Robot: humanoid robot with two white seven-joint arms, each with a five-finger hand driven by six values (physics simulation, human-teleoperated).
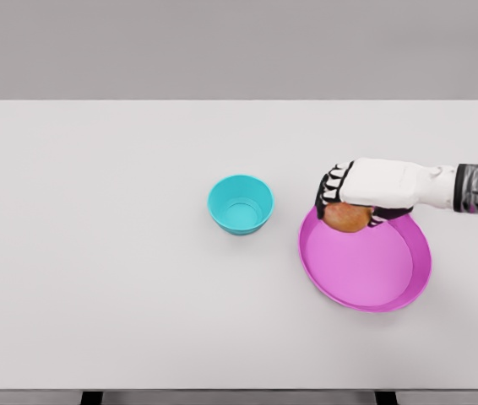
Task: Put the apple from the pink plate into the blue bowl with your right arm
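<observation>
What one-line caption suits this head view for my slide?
Right hand grips the orange-brown apple over the pink plate's rim, beside the empty blue bowl.

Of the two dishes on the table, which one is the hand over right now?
The pink plate: the right hand grips the apple over its upper-left rim. The blue bowl sits apart, left of it.

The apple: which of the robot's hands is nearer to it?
Right. The right hand reaches in from the right, its fingers curled over the apple at the pink plate's far edge. The left hand is out of view.
</observation>
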